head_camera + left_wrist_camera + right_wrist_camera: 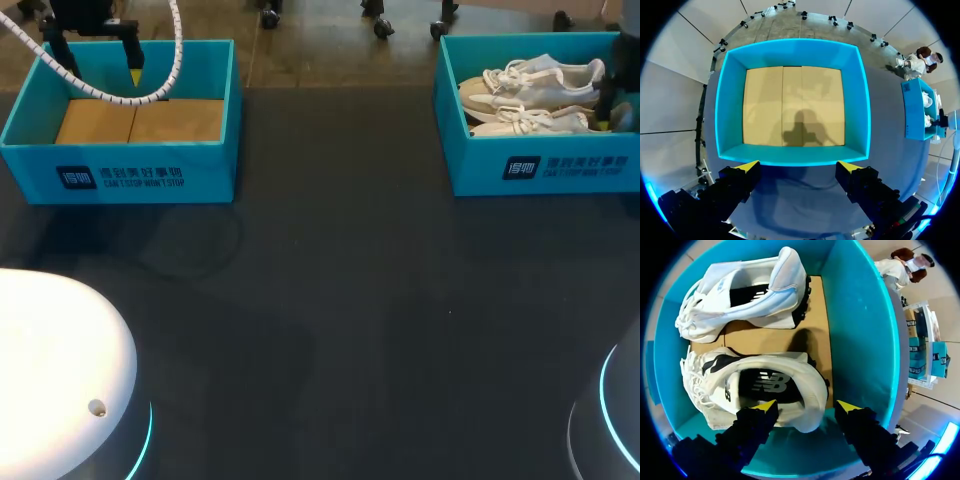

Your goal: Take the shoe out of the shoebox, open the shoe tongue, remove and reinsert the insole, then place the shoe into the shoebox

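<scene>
Right wrist view: white laced shoe (760,385), dark inside, below parted jaws; left jaws parted.

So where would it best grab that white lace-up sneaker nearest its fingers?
Probably the padded heel collar, coming straight from above: the white lace-up sneaker has its opening facing the open right gripper, and its heel rim lines up between the yellow tips.

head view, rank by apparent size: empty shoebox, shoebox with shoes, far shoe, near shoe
1. empty shoebox and shoebox with shoes: look alike; the second runs off the view's edge.
2. far shoe and near shoe: much smaller, too alike to rank; the box wall hides part of the near one.
</scene>
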Robot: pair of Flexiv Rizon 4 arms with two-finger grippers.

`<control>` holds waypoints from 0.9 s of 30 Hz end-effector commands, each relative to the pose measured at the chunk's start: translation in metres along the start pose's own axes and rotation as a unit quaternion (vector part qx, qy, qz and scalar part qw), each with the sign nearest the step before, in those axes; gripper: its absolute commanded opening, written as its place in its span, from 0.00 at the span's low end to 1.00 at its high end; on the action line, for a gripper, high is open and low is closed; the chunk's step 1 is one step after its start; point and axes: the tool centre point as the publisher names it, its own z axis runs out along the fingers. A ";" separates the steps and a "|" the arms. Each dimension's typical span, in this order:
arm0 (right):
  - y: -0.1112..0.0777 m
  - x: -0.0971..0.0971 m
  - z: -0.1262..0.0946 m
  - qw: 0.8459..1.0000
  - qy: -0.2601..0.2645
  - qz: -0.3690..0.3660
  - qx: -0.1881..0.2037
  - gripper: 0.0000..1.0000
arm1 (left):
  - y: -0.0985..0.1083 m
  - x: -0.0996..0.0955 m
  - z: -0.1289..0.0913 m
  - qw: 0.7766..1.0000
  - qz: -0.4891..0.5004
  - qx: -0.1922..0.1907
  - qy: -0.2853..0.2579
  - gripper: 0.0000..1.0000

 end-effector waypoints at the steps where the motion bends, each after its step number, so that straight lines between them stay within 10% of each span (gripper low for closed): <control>1: 0.008 -0.001 0.006 1.000 0.001 -0.001 0.007 0.73 | 0.000 0.000 0.000 1.000 0.000 0.000 0.000 1.00; 8: 0.006 -0.004 0.012 1.000 0.010 -0.004 0.012 0.57 | 0.000 0.000 0.000 1.000 0.000 0.000 0.000 1.00; 18: 0.006 -0.005 0.020 1.000 0.017 -0.011 0.014 0.78 | 0.000 0.000 0.000 1.000 0.000 0.000 0.000 1.00; 25: 0.007 -0.006 0.024 1.000 0.022 -0.010 0.019 0.35 | 0.000 0.000 0.000 1.000 0.000 0.000 0.000 1.00; 27: 0.007 -0.006 0.024 1.000 0.024 -0.009 0.019 0.00 | 0.000 0.000 0.000 1.000 0.000 0.000 0.000 1.00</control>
